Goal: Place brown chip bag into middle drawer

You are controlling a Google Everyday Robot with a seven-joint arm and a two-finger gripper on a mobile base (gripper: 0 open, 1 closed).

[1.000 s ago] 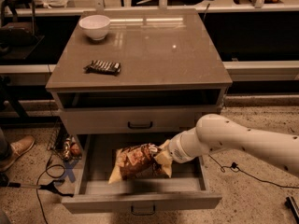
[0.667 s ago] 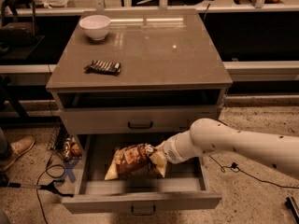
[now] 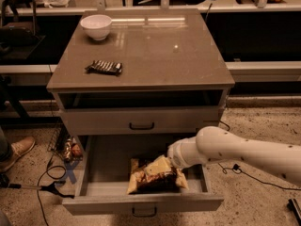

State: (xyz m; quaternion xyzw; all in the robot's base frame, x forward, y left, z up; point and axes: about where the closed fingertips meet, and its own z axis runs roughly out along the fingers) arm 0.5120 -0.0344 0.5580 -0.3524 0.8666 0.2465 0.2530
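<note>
- The brown chip bag (image 3: 156, 177) lies inside the open middle drawer (image 3: 112, 160). It sits right of centre and close to the front wall, with one pale end pointing up towards the arm.
- The end effector (image 3: 172, 159) is down in the drawer at the bag's upper right corner, touching it or just beside it. The arm's white wrist hides it, so I cannot tell whether it is pinching the bag or has let go.
- Step in hand, as I judge it: the set-down. The bag looks to be resting on the drawer floor, so the placing is nearly done.
- The next move calls for a straight lift up and back that clears the drawer's front wall and the underside of the upper drawer front (image 3: 141, 121) without dragging the crinkly bag along.
- Against the earlier frames, the bag has moved right and down towards the drawer front. There it hung tilted nearer the drawer's middle. The wrist has shifted right with it and sits lower.
- On the desk (image 3: 164, 55) the white bowl (image 3: 96, 26) and the dark snack bar (image 3: 104, 67) are where they were.
- The drawer is pulled out as far as before.
</note>
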